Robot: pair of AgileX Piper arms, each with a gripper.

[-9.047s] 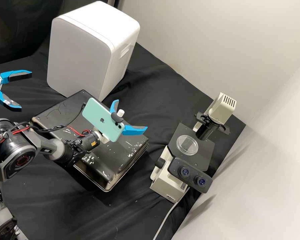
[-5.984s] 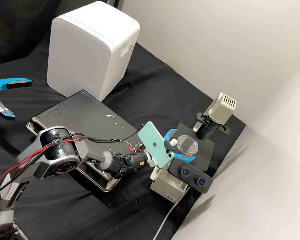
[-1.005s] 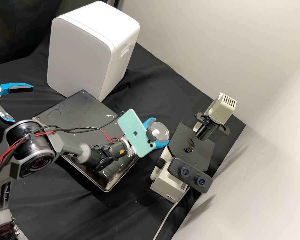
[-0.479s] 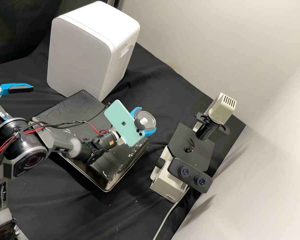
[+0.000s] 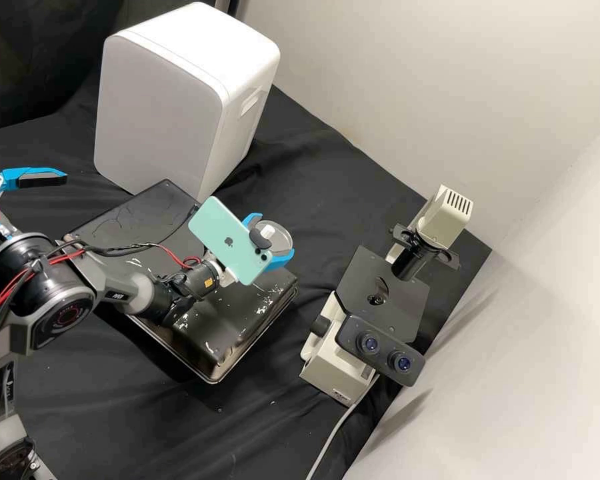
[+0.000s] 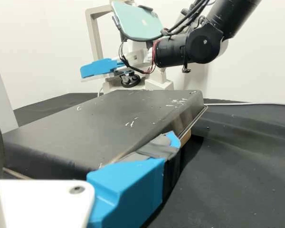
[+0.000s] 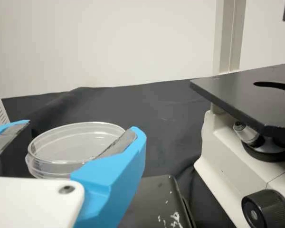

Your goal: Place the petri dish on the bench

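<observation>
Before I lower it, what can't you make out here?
Petri dish near side: high view, the mint phone on the right tool covers it.
Dish underside and its gap to the black tray: right wrist view, blue fingers block it.
Left tool lower fingertip: high view, the right arm's joint hides it.

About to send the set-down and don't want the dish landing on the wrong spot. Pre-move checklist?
1. Grip: right gripper shut on the petri dish, clamped across its rim. ok
2. Dish attitude: looks about level in the right wrist view. ok
3. Clearance: dish sits apart from the microscope. ok
4. Drop spot: dish hangs by the dark tray edge; over tray or bare bench? cannot tell
5. Other arm: left gripper open, apart at the tray's other end. ok
</observation>
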